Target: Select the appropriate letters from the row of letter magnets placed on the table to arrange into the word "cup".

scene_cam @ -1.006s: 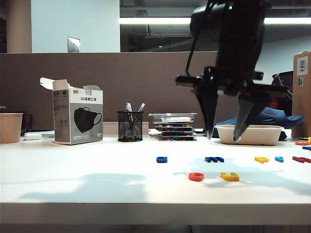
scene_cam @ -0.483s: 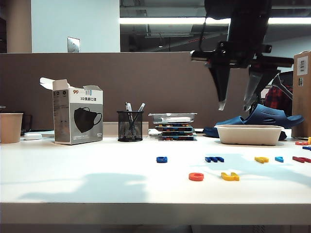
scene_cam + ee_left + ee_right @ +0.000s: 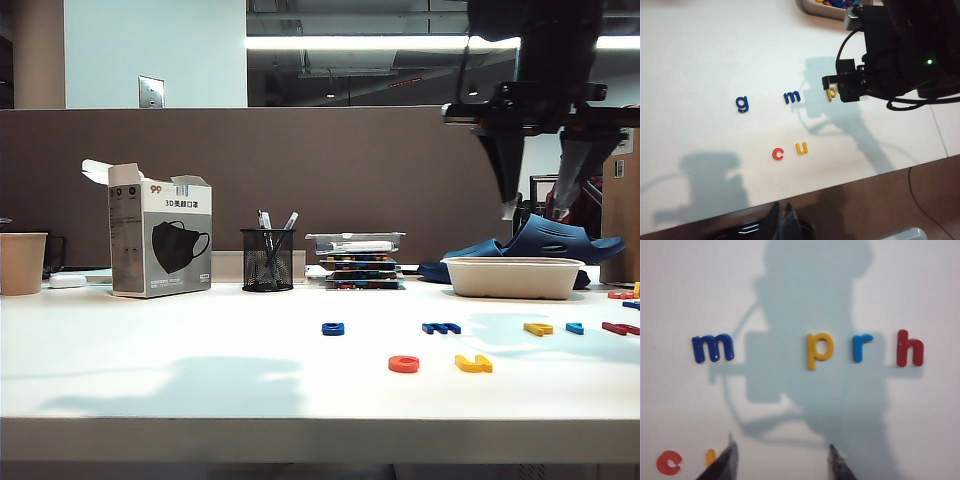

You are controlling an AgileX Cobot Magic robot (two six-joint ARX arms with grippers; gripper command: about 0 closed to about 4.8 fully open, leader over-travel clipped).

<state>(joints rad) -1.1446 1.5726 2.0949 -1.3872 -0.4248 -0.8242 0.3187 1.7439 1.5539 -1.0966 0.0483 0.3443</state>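
Since a second earlier the right claw had risen and swung rightward, away from the red-orange c and yellow u, which lay side by side, just apart, on the near part of the table. It hung high over the right end of the row, its two fingers pointing down, spread moderately apart and holding nothing. The yellow p lay on the table below it, between the dark blue m on its left and the light blue r and red h on its right; the p was still in the far row, behind and right of the c and u. The blue g sat at the left end of that row. The left claw hovered above the table's near edge, fingers pressed together, empty.
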